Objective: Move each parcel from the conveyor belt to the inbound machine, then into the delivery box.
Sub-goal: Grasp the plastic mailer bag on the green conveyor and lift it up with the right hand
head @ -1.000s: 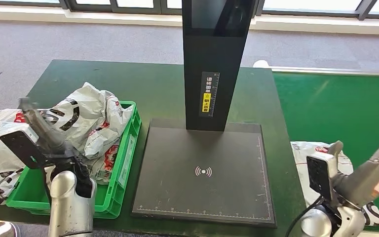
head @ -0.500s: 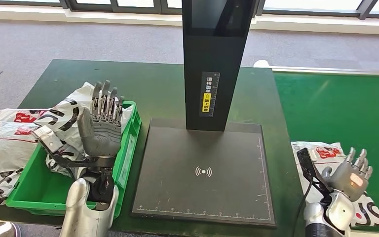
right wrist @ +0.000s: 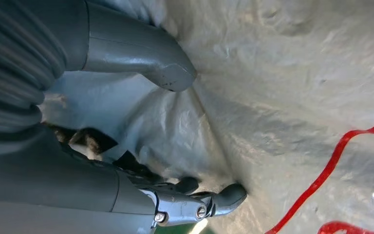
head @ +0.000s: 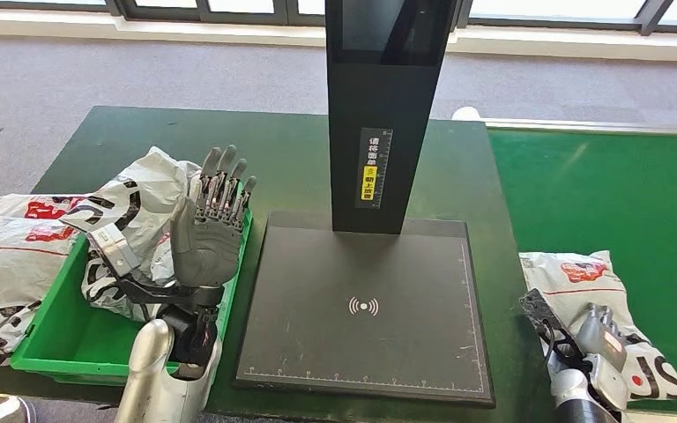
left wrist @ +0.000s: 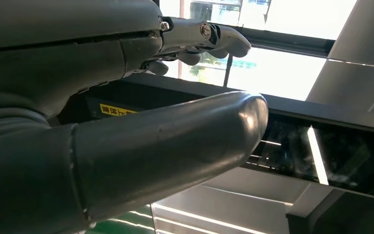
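Grey-white plastic, creased and printed with red and black, is what the right hand [head: 601,344] rests on: a parcel [head: 613,300] lying on the green conveyor belt [head: 599,194] just beside the dark green tabletop [head: 273,159]. In the right wrist view the thumb [right wrist: 141,56] and the darker fingers [right wrist: 209,200] rest on the wrinkled film, spread apart, so the hand is open and not yet grasping the parcel, which lies flat on the belt.

The left hand [head: 209,231] stands upright above the rim of the green delivery box [head: 220,300], palm toward the camera, fingers straight and spread, released and holding nothing. More parcels [head: 132,220] are heaped in the box, and others [head: 4,256] spill over its far left edge.

Between box and belt sits the inbound machine [head: 366,304], a black flat plate with a white signal mark and a tall black post rising from its back.
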Available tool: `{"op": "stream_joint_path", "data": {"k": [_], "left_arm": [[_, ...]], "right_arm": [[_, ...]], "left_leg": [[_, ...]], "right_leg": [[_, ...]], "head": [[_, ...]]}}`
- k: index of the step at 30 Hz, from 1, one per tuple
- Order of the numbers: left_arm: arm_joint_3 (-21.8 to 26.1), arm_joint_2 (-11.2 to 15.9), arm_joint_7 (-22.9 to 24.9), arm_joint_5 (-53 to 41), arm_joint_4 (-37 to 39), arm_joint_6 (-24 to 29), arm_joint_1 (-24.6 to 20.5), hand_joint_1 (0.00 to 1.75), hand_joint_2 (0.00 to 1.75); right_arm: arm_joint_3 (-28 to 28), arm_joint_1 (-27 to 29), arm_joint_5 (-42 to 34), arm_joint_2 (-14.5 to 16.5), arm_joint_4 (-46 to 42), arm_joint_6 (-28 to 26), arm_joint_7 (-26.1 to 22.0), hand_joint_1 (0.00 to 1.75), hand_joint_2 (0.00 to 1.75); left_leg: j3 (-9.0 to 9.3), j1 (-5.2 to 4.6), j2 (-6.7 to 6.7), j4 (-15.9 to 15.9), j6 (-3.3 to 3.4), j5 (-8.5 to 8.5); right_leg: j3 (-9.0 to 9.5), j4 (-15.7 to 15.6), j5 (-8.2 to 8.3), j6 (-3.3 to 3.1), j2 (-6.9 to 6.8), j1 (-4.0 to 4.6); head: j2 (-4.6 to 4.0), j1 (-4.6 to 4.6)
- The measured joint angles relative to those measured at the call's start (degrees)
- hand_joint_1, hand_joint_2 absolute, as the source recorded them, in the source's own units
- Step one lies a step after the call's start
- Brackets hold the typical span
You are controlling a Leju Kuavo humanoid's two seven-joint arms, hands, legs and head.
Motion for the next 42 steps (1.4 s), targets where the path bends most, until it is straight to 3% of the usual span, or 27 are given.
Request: {"op": "stream_joint_path", "data": {"k": [6, 10, 16, 20, 24, 31, 42], "left_arm": [[-0.04, 0.02, -0.22, -0.37, 0.24, -0.09, -0.02, 0.00, 0.00], [-0.11, 0.03, -0.43, -0.99, 0.80, -0.31, -0.06, 0.00, 0.00], [-0.14, 0.03, -0.10, -1.43, 0.70, -0.29, 0.04, 0.00, 0.00], [-0.13, 0.03, 0.57, -1.65, -0.38, 0.50, 0.73, 0.00, 0.00], [-0.11, 0.03, 1.61, -2.03, -2.18, 2.13, 2.00, 0.00, 1.75], [-0.13, 0.07, 1.75, -6.03, -2.65, 6.41, 2.60, 0.00, 1.75], [-0.84, 0.12, 3.17, -11.97, 1.50, 13.07, 1.16, 0.00, 1.75]], "right_arm": [[-0.28, -0.64, -1.41, -0.43, 1.36, 2.78, -1.59, 0.00, 1.75], [-1.06, -2.22, -2.53, -1.55, 4.55, 5.03, -1.84, 1.75, 1.75], [-1.77, -2.81, -2.44, -2.18, 5.21, 3.24, 0.83, 1.75, 1.75], [-2.01, -2.65, -4.10, -2.05, 3.70, -1.78, 1.11, 1.75, 1.75], [-2.02, 0.35, -8.73, 0.00, -4.00, -12.87, -3.10, 1.75, 1.75], [-1.84, 6.71, -17.46, 6.87, -26.49, -30.18, -16.47, 1.75, 1.75], [1.30, 11.64, -23.02, 14.61, -48.07, -35.26, -27.01, 1.75, 1.75]], "left_leg": [[0.03, 0.02, 0.08, 0.00, 0.00, 0.00], [0.19, 0.06, 0.21, 0.00, 0.03, -0.02], [0.26, 0.06, 0.13, 0.09, 0.10, 0.02], [0.21, 0.03, -0.07, 0.11, 0.13, 0.04], [0.00, 0.00, -0.23, 0.10, 0.16, 0.06], [-0.10, 0.01, -0.24, 0.00, 0.15, 0.06], [-0.13, 0.01, -0.22, 0.00, 0.14, 0.08]], "right_leg": [[0.00, 0.00, 0.00, 0.00, 0.05, 0.01], [0.08, -0.04, 0.02, 0.02, 0.13, 0.04], [0.24, -0.05, 0.09, 0.11, 0.10, 0.03], [0.31, -0.05, 0.10, 0.13, -0.03, 0.02], [0.21, -0.03, 0.09, 0.13, -0.15, 0.01], [0.03, -0.03, 0.02, 0.08, -0.17, 0.02], [0.03, -0.03, 0.02, 0.08, -0.17, 0.01]], "head": [[-0.01, -0.01], [0.00, -0.02], [-0.01, -0.02], [-0.01, -0.01], [-0.01, 0.01], [0.00, 0.01], [-0.01, -0.01]]}}
